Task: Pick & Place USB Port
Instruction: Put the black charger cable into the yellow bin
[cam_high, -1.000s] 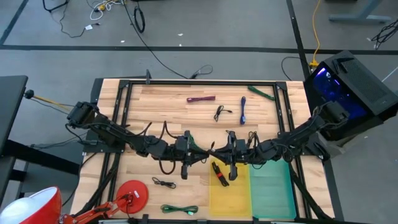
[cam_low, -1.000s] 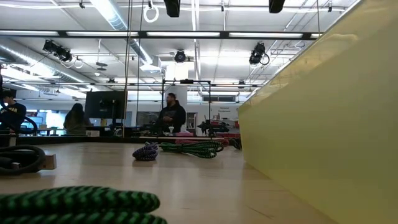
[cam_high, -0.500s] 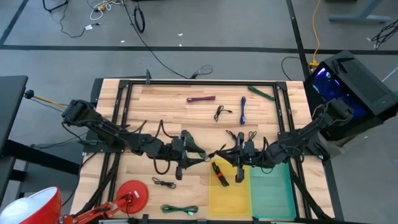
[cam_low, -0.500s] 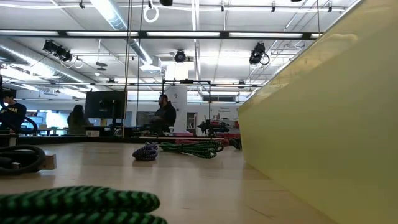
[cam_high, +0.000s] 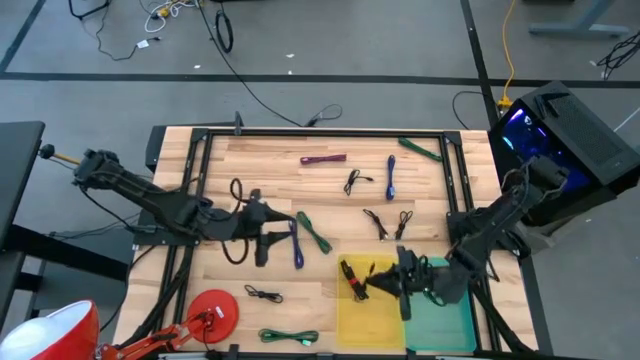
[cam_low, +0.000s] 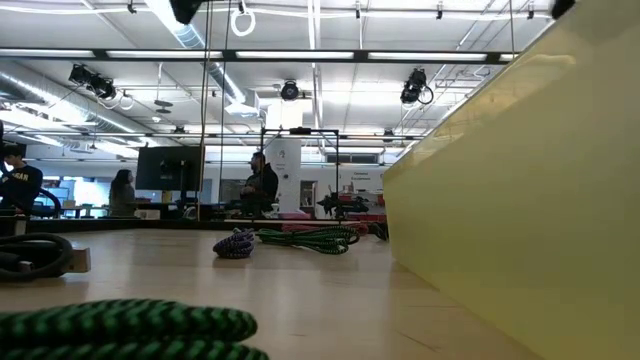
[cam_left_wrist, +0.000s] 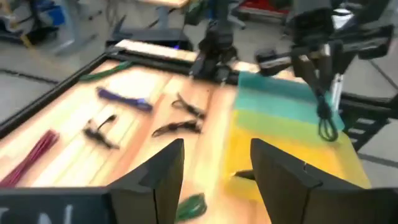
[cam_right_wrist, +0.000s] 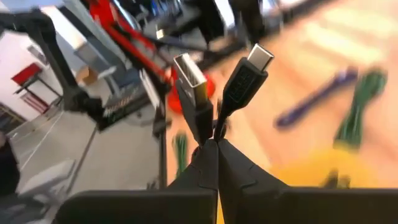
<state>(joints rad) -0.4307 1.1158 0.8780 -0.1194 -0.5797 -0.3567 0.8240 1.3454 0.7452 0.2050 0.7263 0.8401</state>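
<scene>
USB cable (cam_right_wrist: 214, 93) is pinched in the closed right claw (cam_high: 402, 283) above the yellow bin (cam_high: 368, 310), at the tabletop's (cam_high: 270, 160) six o'clock, unreleased; left claw (cam_high: 262, 236) gapes empty; several cables remain.

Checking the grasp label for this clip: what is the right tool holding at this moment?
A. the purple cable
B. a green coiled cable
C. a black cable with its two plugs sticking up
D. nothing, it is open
C: in the right wrist view the right tool is shut on a black cable whose two plugs stick up past the fingertips, over the yellow bin.
</scene>
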